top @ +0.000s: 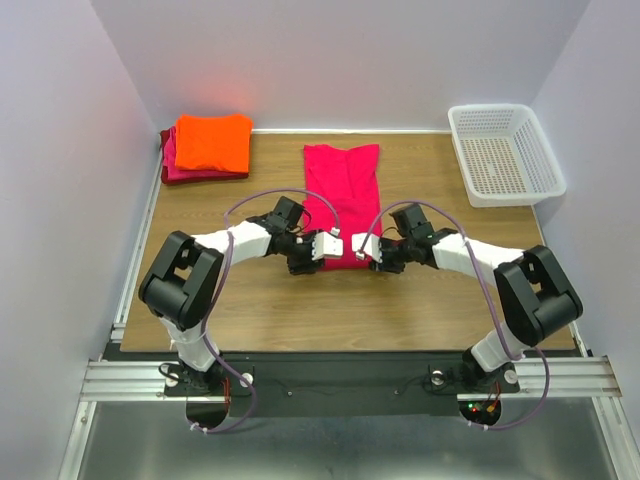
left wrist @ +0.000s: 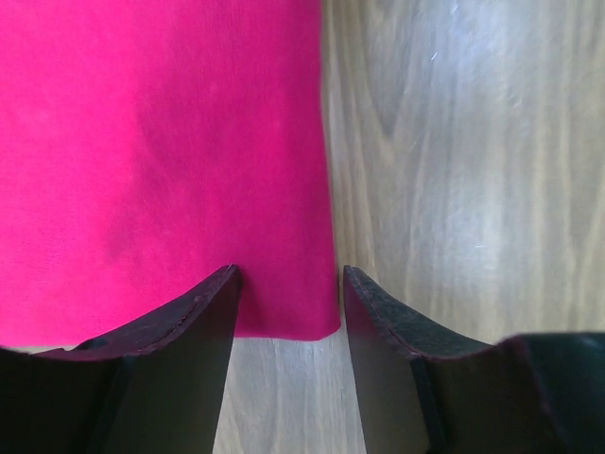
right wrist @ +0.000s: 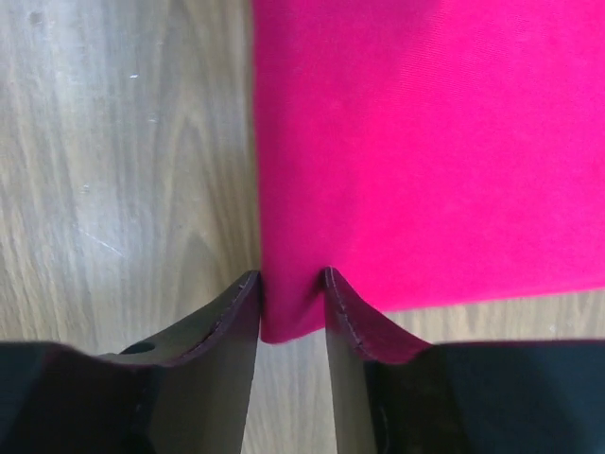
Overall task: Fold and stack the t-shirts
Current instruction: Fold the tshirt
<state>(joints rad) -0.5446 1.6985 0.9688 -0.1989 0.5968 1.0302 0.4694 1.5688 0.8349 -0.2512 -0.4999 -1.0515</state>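
Magenta-pink t-shirt (top: pixel 343 195) lies flat on the wooden counter (top: pixel 260 310) as a narrow strip. Its long axis runs straight away from the arm bases, collar at the far end and hem at the near end. Both tools sit at the near hem, one per corner: left tool (top: pixel 333 240) on the shirt's left near corner, right tool (top: pixel 362 250) on its right near corner, so neither arm is nearer. Left wrist view: left tool (left wrist: pixel 288 284) is spread apart and straddles the corner, with the cloth flat between the fingers and a thin sliver of wood showing along the shirt's side edge. Right wrist view: right tool (right wrist: pixel 291 284) has a narrower gap; the corner fills it and touches both fingers, but I cannot tell whether it is truly clamped. Judgement: the step in hand is pinching both hem corners, and the coming move should lift them and carry them along the long axis toward the collar to halve the strip. Room: bare counter on both sides of the shirt and past its collar. Orange t-shirt (top: pixel 212 140) sits stacked on the darker red t-shirt (top: pixel 175 170), far-left of the pink shirt and well apart. The white mesh basket (top: pixel 503 152) is far-right of it, also well apart.
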